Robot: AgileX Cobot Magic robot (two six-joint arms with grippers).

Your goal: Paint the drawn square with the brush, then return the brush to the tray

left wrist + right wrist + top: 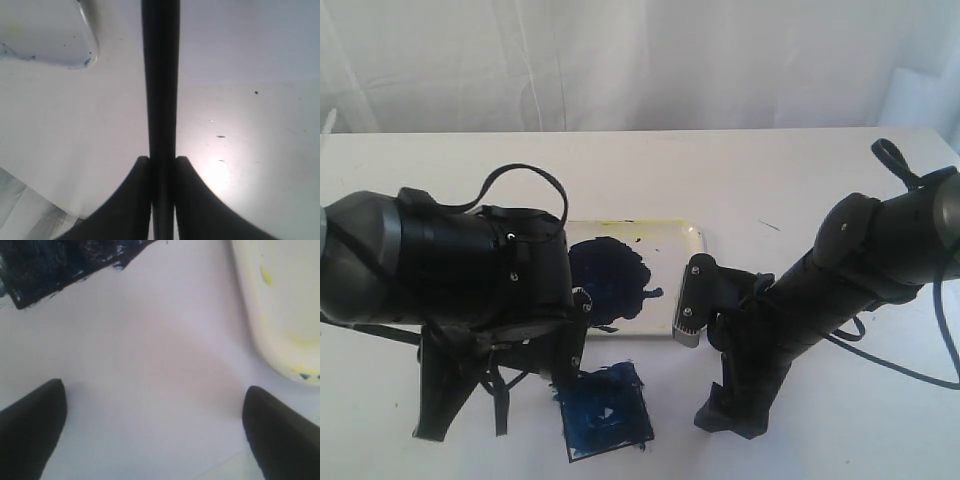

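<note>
While the left jaws clamp narrowly on the long, thin black brush (160, 75), the small drawn square (607, 412), smeared dark blue, lies on the white worktop (770, 180) nr the shallow white rectangular tray (692, 238) w/ its blue-black paint blob (610, 275). Right jaws gape wide, holding nothing, beside the tray's corner.

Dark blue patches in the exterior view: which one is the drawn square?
The drawn square is the straight-edged, four-cornered patch on the paper, lower in the view. The other is a ragged round paint blob inside the tray.
</note>
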